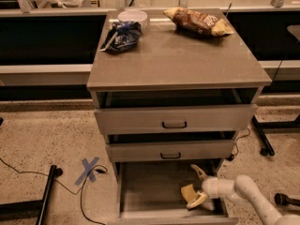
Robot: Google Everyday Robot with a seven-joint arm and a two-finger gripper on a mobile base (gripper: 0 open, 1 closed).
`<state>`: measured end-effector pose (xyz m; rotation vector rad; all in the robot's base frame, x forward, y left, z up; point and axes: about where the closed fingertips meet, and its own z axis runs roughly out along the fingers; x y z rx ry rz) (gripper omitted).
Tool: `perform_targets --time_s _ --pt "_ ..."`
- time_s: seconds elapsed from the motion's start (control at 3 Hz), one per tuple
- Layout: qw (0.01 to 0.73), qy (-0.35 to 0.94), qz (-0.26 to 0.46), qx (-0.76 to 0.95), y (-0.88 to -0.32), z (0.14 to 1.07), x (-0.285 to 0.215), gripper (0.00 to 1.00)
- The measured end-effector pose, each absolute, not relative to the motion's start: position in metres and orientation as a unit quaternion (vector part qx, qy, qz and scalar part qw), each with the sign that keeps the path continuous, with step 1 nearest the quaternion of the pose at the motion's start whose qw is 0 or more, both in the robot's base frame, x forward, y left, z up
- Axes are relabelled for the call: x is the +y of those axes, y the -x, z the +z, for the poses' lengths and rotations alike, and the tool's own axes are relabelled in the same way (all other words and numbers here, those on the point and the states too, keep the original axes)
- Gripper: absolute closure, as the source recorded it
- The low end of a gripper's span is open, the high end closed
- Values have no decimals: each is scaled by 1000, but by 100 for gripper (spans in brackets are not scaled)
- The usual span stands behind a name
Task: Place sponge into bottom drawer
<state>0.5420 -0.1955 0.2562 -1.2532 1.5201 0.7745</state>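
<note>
The bottom drawer (149,187) of the grey cabinet is pulled out, showing its flat grey floor. The pale yellow sponge (187,191) lies on that floor at the right side. My cream gripper (192,187) reaches into the drawer from the lower right. It is open, with one finger (198,172) spread well above the sponge and the other (197,200) beside it.
The two upper drawers (174,119) are slightly open above the gripper. On the cabinet top lie a brown-and-yellow snack bag (199,21), a blue bag (121,34) and a white bowl (132,17). A blue tape cross (89,169), cables and a black stand leg (47,195) are on the floor at left.
</note>
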Motion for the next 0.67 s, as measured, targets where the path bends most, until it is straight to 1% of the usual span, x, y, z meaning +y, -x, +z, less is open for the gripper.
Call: perform_targets --time_s 0.33,0.67 --pt "519 503 315 615 -514 275 -230 0" --pt "521 501 315 616 -510 275 -234 0"
